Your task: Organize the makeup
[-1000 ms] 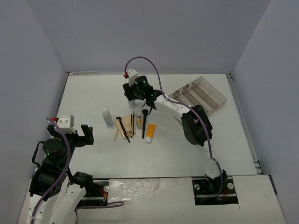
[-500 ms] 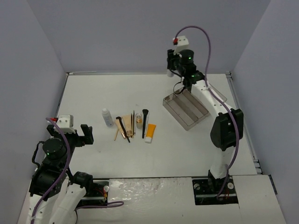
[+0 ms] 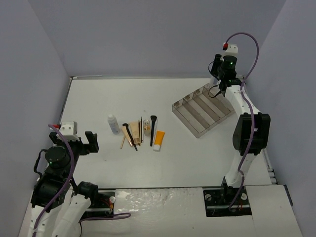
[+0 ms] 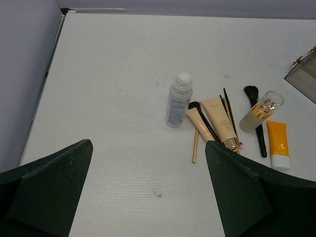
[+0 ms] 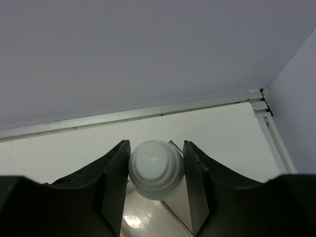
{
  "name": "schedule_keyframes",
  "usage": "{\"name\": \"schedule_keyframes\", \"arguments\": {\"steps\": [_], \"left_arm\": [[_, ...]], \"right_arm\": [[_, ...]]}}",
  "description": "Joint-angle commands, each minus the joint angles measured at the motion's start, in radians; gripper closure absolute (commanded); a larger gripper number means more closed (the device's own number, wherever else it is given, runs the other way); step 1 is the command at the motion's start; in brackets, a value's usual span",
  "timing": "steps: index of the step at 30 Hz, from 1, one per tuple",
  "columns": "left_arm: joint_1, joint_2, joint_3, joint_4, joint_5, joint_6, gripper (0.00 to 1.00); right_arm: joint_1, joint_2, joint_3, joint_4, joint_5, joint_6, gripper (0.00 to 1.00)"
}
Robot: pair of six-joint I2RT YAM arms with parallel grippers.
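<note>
Bottle [image 5: 156, 169] between right fingers [image 5: 114, 185], body hidden

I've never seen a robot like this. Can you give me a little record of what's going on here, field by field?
Right gripper: shut on a white-capped bottle, held up by the far end of the tray
Left gripper: open, empty, at the left of the table
Tray slots: no makeup visible inside
Lying mid-table: white bottle, orange tube, amber vial, black brush, beige tubes
</note>
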State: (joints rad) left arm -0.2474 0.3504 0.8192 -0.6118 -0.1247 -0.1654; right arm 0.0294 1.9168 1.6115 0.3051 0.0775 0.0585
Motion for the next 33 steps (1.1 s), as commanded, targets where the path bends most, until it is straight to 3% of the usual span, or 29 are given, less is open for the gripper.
{"name": "schedule_keyframes", "arguments": {"steps": [1,31,33], "left_arm": [[0.003,0.026,0.006,0.081,0.000,-0.011,0.03],[0.011,0.071,0.011,0.087,0.023,-0.010,0.03],[0.011,0.071,0.011,0.087,0.023,-0.010,0.03]], "right_arm": [[-0.022,0.016,0.062,0.141,-0.018,0.010,1.00],[-0.071,0.171,-0.080,0.296,-0.111,-0.001,1.00],[-0.072,0.169,-0.094,0.304,-0.112,-0.005,0.94]]}}
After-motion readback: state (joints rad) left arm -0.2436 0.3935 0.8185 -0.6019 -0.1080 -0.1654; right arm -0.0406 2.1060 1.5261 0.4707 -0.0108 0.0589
